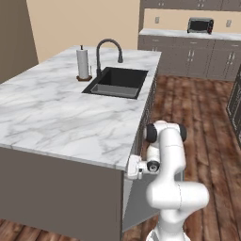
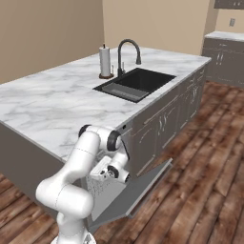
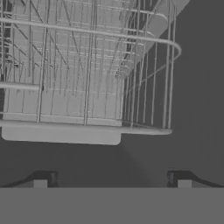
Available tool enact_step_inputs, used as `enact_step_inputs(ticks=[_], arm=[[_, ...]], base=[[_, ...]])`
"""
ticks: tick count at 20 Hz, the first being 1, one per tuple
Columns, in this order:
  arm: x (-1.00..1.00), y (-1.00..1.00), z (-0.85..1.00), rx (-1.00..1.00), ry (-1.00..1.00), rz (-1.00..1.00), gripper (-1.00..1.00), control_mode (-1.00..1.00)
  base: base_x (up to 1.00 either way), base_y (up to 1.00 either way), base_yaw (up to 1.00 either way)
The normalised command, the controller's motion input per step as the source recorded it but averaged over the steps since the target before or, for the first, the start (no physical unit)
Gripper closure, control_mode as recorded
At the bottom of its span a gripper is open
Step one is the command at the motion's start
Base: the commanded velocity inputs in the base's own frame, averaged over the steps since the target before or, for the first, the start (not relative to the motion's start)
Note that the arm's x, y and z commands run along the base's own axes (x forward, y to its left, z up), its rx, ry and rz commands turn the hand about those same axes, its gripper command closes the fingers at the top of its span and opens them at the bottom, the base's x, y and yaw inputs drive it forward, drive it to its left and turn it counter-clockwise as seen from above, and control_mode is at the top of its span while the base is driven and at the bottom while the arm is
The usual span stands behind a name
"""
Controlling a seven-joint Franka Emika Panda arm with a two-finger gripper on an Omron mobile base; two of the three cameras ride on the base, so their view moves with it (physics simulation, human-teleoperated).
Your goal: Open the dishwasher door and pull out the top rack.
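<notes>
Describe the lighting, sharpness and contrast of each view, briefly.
Left base view: even, soft light on the marble island, no glare. Right base view: the dishwasher door shades the floor beneath it; slightly soft render. Hand view: dim, grey, low contrast; the top rack wires blur together against a dark interior.

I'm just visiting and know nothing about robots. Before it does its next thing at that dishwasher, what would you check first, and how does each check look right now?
1. Dishwasher door swung down: ok, it hangs open from its bottom edge, though not flat.
2. Gripper facing the top rack: ok, the wire basket sits straight ahead in the hand view.
3. Fingers spread to take a bar: ok, the two tips stand wide apart.
4. Gripper holding a rack bar: not ok, nothing lies between the tips.
5. Rack pulled out: cannot tell how far it sits.
6. Path over the door free: ok, nothing rests on the panel.
</notes>
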Motion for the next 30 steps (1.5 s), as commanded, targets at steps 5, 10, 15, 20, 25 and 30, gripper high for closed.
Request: enact_step_inputs(ticks=[5, 10, 15, 20, 25, 30], arm=[[0.55, 0.38, -0.11, 0.00, 0.00, 0.00, -1.00, -1.00], [0.54, 0.06, -0.55, 0.00, 0.00, 0.00, -1.00, -1.00], [0.62, 0.10, -0.57, -0.01, 0.00, 0.00, -1.00, -1.00], [0.64, 0.11, -0.74, -0.14, 0.03, 0.00, -1.00, -1.00], [0.01, -0.08, -0.97, -0.43, 0.01, -0.08, -1.00, -1.00], [-0.10, -0.04, -0.95, -0.71, -0.05, -0.29, -1.00, -1.00]], base=[[0.00, 0.00, 0.00], [0.00, 0.00, 0.00], [0.00, 0.00, 0.00], [0.00, 0.00, 0.00], [0.00, 0.00, 0.00], [0.00, 0.00, 0.00]])
